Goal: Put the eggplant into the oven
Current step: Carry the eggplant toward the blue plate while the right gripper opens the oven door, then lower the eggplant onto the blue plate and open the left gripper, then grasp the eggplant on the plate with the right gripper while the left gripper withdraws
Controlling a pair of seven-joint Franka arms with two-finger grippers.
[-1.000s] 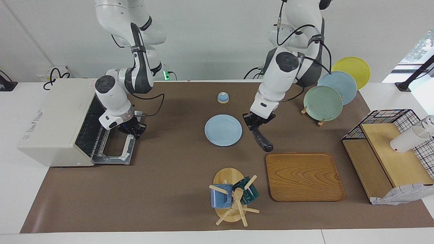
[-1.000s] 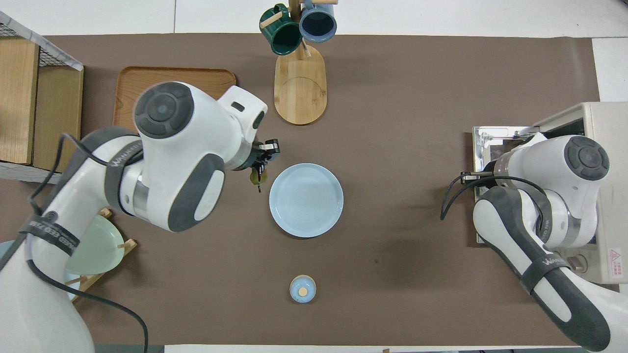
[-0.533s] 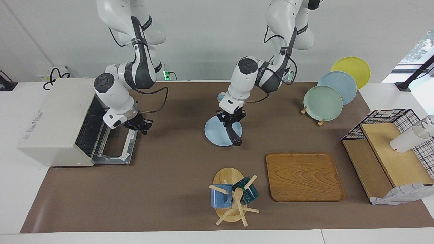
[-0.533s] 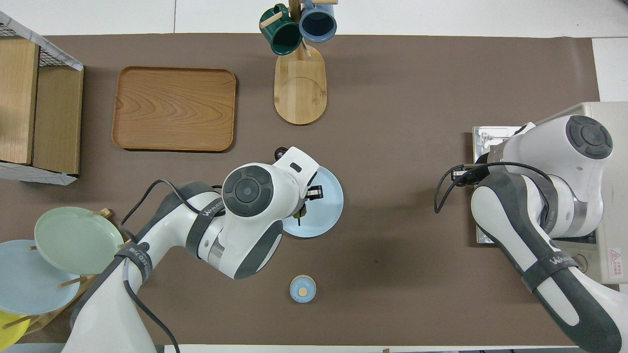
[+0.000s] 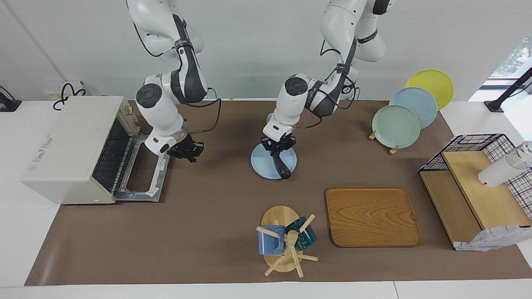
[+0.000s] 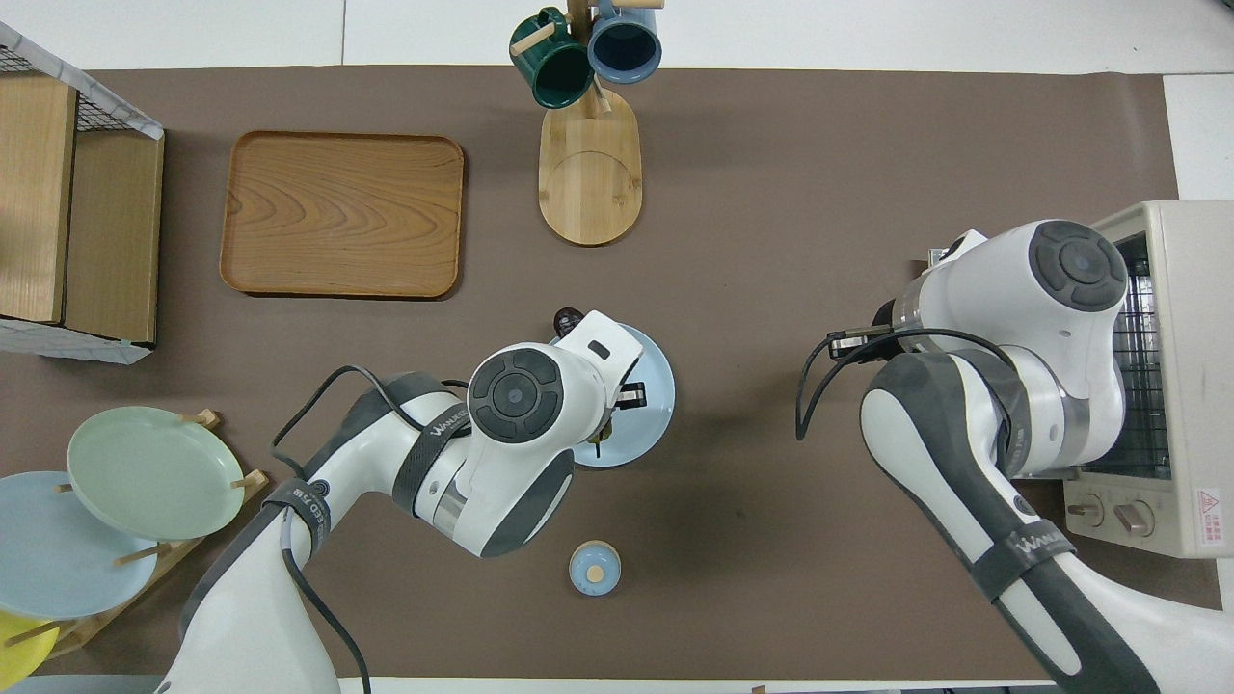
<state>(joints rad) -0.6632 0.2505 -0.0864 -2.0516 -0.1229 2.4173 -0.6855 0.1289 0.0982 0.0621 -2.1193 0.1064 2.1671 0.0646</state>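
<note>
The dark, slim eggplant (image 5: 282,166) hangs slantwise over the light blue plate (image 5: 262,164) in the table's middle. My left gripper (image 5: 279,149) is shut on its stem end, and its lower end reaches the plate's rim. In the overhead view my left arm covers the gripper, and the eggplant's dark end (image 6: 567,318) and green stem end stick out. The off-white oven (image 5: 70,141) stands at the right arm's end of the table. Its door (image 5: 141,185) lies open and flat, and the wire rack shows inside. My right gripper (image 5: 185,150) hovers over the mat beside the door with nothing in it.
A wooden tray (image 5: 372,216) and a mug tree (image 5: 284,243) with two mugs lie farther from the robots than the plate. A stand of plates (image 5: 397,124) and a wire-and-wood rack (image 5: 469,187) are at the left arm's end. A small blue knob (image 6: 595,567) sits nearer the robots.
My left gripper has carried the eggplant from beside the wooden tray to over the blue plate. My right gripper has drawn away from the open oven door toward the table's middle.
</note>
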